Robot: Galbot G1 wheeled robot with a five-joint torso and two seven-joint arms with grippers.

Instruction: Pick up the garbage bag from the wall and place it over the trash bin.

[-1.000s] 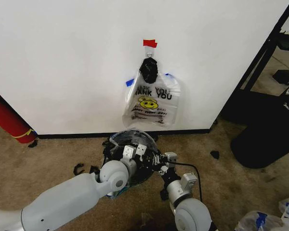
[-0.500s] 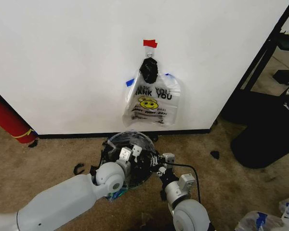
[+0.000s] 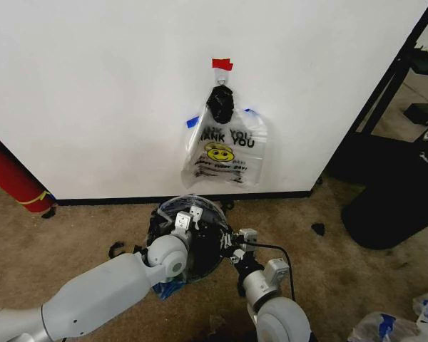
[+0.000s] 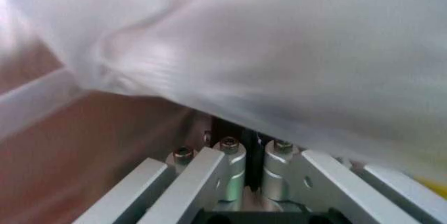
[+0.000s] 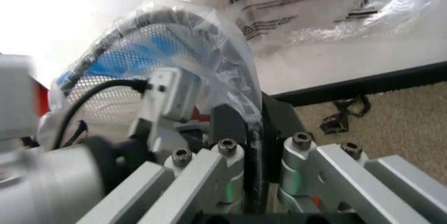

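Pinching the garbage bag [image 5: 209, 51] at the trash bin [image 3: 200, 246], both claws pressed together.

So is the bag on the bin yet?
Yes. Clear plastic already drapes the trash bin's rim, with the left claw and right claw at it.

left gripper [image 3: 186, 221]: over the trash bin's opening, toward the back rim, touching the bag film stretched there
right gripper [image 3: 232, 246]: at the bin's right rim, just right of the left gripper
trash bin [image 3: 200, 256]: on the floor, under and between both grippers, close before the wall
garbage bag [image 5: 209, 35]: draped over the bin's rim, around both grippers
wall [image 3: 93, 92]: behind the grippers
hanging bags [image 3: 225, 153]: on the wall, above and beyond the grippers
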